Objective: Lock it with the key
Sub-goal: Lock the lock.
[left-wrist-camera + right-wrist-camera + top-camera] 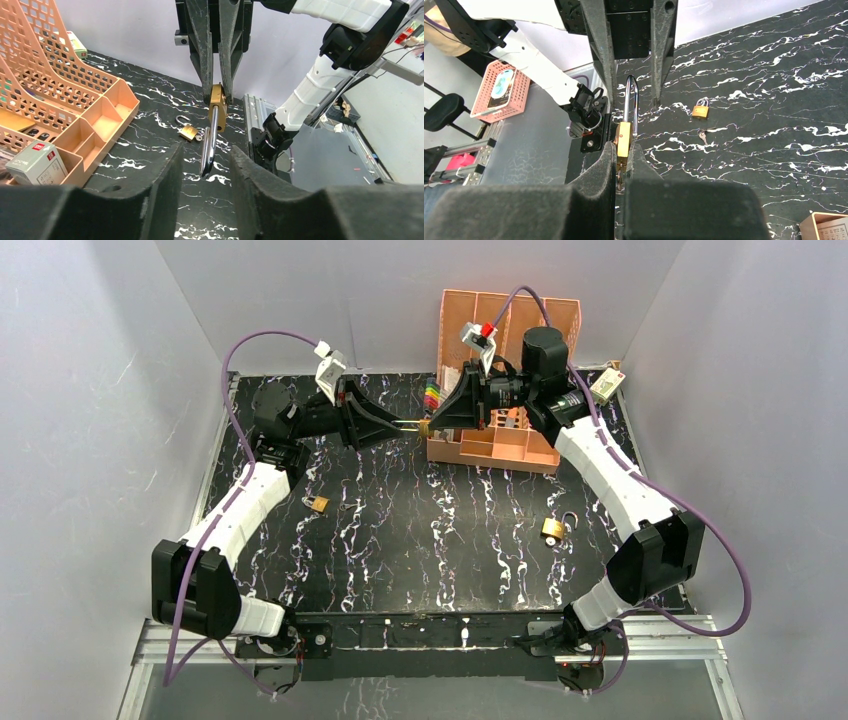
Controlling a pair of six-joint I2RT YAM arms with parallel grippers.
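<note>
While the right gripper [623, 150] clamps the padlock [218, 100] body, far centre, the left gripper [206, 149] gapes — astride the shackle [631, 100]

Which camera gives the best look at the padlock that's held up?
Left wrist: the padlock shows nearly whole, brass body and long shackle. Right wrist shows it too, its body partly hidden in the right gripper. Top external shows only a small gold glint.

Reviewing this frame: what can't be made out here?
- Keyway of the held padlock: right wrist view, buried between the fingers of the right gripper; key in or not, unknowable.
- Shackle latched or free: left wrist view, seen edge-on, legs overlapping.
- Top view: held padlock tiny, squeezed between left gripper and right gripper.
</note>
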